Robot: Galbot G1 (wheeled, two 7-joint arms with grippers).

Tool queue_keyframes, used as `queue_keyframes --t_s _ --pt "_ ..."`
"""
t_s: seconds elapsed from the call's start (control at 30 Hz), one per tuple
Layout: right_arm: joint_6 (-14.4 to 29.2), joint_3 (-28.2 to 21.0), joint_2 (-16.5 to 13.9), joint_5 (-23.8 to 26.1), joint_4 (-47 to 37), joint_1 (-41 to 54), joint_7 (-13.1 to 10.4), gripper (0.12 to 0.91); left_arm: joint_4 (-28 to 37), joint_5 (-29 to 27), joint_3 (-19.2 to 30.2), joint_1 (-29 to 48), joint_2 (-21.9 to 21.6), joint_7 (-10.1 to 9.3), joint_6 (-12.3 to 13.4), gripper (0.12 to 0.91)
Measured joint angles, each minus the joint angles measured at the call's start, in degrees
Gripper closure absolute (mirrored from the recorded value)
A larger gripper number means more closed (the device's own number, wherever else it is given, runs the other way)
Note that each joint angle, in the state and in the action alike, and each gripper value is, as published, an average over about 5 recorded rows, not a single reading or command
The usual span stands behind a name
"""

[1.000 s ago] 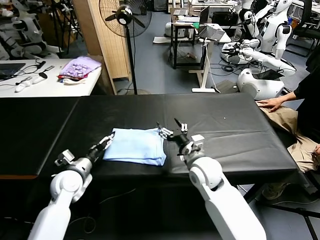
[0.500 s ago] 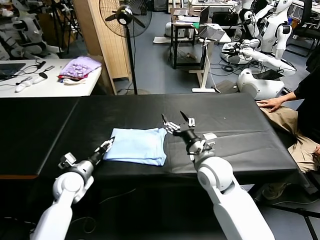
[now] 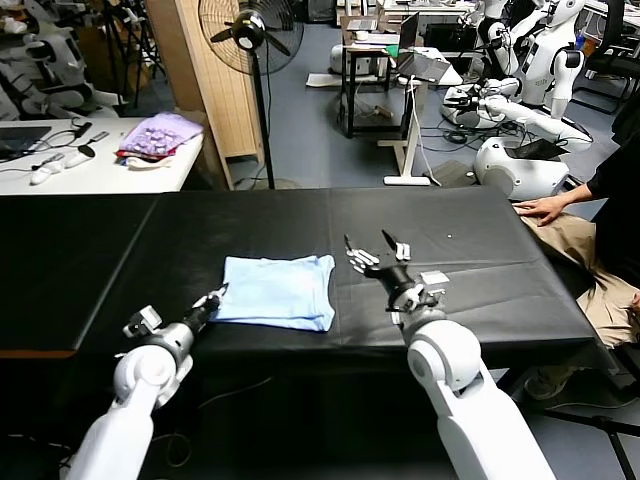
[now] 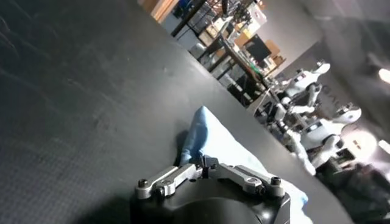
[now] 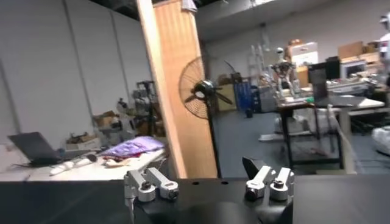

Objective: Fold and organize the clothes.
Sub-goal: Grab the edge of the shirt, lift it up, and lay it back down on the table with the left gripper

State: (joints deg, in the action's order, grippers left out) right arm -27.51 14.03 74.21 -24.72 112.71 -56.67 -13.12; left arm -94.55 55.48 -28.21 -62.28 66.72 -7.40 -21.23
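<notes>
— Left claw [image 3: 213, 298], status? Fingers look pinched together at the middle of the left edge of the blue T-shirt [image 3: 275, 291]. Has it got cloth?

— Closed tight, yes. Whether fabric sits between the tips I cannot tell; from the wrist camera the shirt edge [image 4: 198, 131] lies right at the tips, but the pinch point itself is hidden behind the claw body.

— Shirt position?

— Lying as a flat, folded rectangle on the black table [image 3: 480, 240], toward the front edge, between the two arms. Looks nearly finished to me.

— Right claw [image 3: 373, 251]?

— Spread wide, holding nothing, raised above the table just beside the shirt's right edge, not touching it.

— Advice for the step in hand?

— My judgement: confirm the pinch has caught every layer at that edge before any lift. Thin fabric slips, so raise it low and slow, and carry the edge straight across so the fold line stays square. Right claw could press down the opposite side to stop the whole stack sliding on the table.
</notes>
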Motion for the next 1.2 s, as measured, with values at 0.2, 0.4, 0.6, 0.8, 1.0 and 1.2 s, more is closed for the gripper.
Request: queue_keyframes --t_s 0.2,0.4,0.6,0.8,1.0,1.2 --pt "-3.68 2.09 0.20 3.98 -0.03 -2.41 -1.37 0.227 -3.68 -22.56 -0.01 -0.66 -2.51 -2.89 0.14 0.900" --pt "-4.23 3.51 0.22 5.79 -0.36 -4.50 -1.34 0.227 -5.69 -35.59 -1.38 -1.49 -7.09 -2.61 0.57 0.900" --pt "-4.58 4.11 0.36 6.14 -0.69 -5.31 -1.37 0.227 -5.71 -39.40 -3.93 -1.96 -14.57 -2.29 0.43 0.900" --pt "-4.87 4.02 0.81 6.47 -1.06 -5.40 -1.42 0.227 -7.13 -43.01 -6.19 -2.11 -21.85 -3.13 -1.08 0.900" --pt "-4.87 4.33 1.14 7.13 -0.77 -6.51 -1.25 0.227 -11.72 -40.54 -4.80 -1.66 -23.30 -4.85 -3.85 0.900" --pt "-5.09 5.55 0.76 7.29 0.56 -8.28 -1.20 0.227 -15.58 -31.64 2.08 -0.32 -18.40 -7.18 -4.86 0.900"
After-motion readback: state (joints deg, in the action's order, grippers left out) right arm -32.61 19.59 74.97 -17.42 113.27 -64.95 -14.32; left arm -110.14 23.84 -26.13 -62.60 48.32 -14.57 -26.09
